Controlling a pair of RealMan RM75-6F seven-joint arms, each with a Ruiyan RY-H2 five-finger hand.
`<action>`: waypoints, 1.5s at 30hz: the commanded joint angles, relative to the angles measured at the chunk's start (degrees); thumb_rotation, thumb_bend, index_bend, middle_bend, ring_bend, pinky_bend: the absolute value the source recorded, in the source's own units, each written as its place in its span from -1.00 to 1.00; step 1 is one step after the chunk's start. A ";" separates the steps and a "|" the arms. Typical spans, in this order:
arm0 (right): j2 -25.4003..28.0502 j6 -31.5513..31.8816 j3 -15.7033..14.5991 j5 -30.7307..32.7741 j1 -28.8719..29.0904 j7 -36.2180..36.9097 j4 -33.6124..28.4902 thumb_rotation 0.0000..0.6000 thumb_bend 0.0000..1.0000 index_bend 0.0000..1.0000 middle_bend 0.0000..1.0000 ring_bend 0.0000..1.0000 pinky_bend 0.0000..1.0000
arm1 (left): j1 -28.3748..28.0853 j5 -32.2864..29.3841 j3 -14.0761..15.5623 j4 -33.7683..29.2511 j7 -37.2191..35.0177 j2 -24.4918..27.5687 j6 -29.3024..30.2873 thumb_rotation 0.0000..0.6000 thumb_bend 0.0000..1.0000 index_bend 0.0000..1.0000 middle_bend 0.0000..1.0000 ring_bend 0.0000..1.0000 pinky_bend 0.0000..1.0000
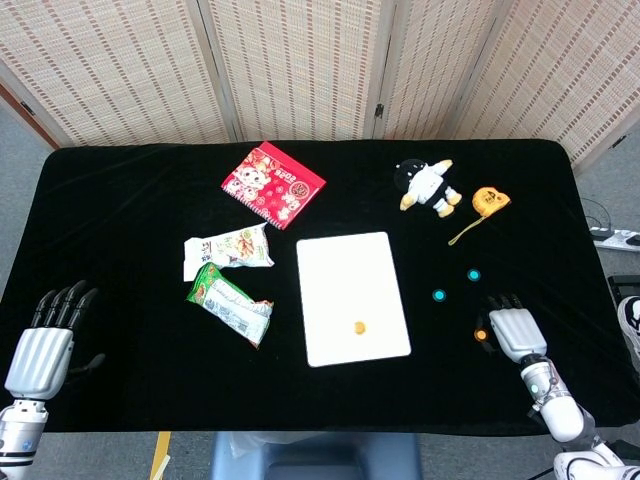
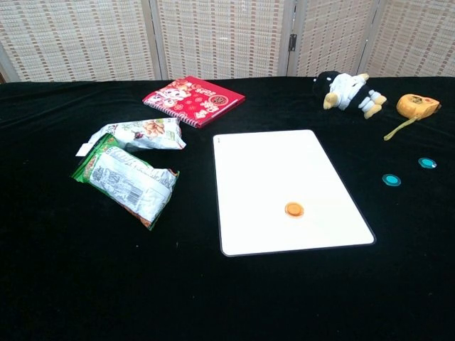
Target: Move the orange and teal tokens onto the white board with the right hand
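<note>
The white board (image 1: 353, 285) (image 2: 284, 170) lies mid-table with one orange token (image 1: 360, 326) (image 2: 294, 209) on its near part. Two teal tokens (image 1: 438, 295) (image 1: 474, 275) sit on the black cloth right of the board; the chest view shows them too (image 2: 392, 180) (image 2: 426, 163). A second orange token (image 1: 481, 334) lies on the cloth just left of my right hand (image 1: 512, 328), beside its thumb. That hand is palm down, fingers half curled, holding nothing. My left hand (image 1: 45, 345) hovers at the near left edge, fingers out and empty. Neither hand shows in the chest view.
A red notebook (image 1: 273, 185) lies at the back. Two snack bags (image 1: 228, 248) (image 1: 232, 306) lie left of the board. A plush toy (image 1: 428, 186) and an orange tape measure (image 1: 489, 199) sit at the back right.
</note>
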 commanded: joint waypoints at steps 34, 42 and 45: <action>-3.57 -9.51 6.50 2.96 16.94 -14.61 -15.19 1.00 -0.26 0.01 -0.64 -0.82 -1.00 | 0.75 -0.37 0.41 0.96 -1.02 0.01 0.56 1.00 -0.55 -1.00 -0.97 -0.90 -1.00; -5.62 -9.20 5.84 5.08 18.23 -16.55 -13.15 1.00 -0.26 0.01 -0.64 -0.82 -1.00 | 0.67 -0.37 0.32 1.27 -1.29 -0.18 0.48 1.00 -0.55 -1.00 -0.97 -0.90 -1.00; -6.07 -8.96 5.53 5.63 18.51 -17.13 -12.54 1.00 -0.26 0.01 -0.64 -0.82 -1.00 | 0.75 -0.50 0.39 1.36 -1.54 -0.23 0.39 1.00 -0.55 -1.00 -0.97 -0.90 -1.00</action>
